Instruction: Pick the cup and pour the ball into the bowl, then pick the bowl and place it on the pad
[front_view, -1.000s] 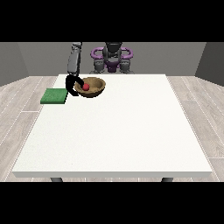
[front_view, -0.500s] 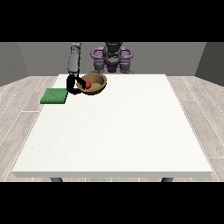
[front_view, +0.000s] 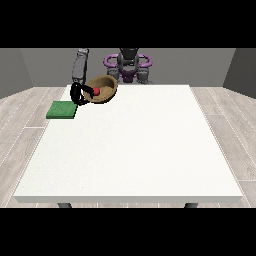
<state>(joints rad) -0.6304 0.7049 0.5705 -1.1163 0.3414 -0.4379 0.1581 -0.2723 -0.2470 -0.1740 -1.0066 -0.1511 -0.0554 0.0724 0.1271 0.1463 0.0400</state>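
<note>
A brown bowl (front_view: 106, 88) is held up above the table's far left part, tilted towards the camera, with a red ball (front_view: 96, 91) inside it. The black hand at the view's left (front_view: 78, 94) grips the bowl's left rim, fingers curled round it. The green pad (front_view: 62, 110) lies flat at the table's left edge, just below and left of that hand. No cup shows anywhere. The hand at the view's right is hidden from view.
The white table (front_view: 135, 145) spreads wide towards the camera. The robot's torso (front_view: 128, 65) stands behind the far edge. Grey wooden floor surrounds the table.
The hand at the view's left has lifted the bowl slightly and carried it a little leftwards towards the pad, and the bowl now tilts more.
</note>
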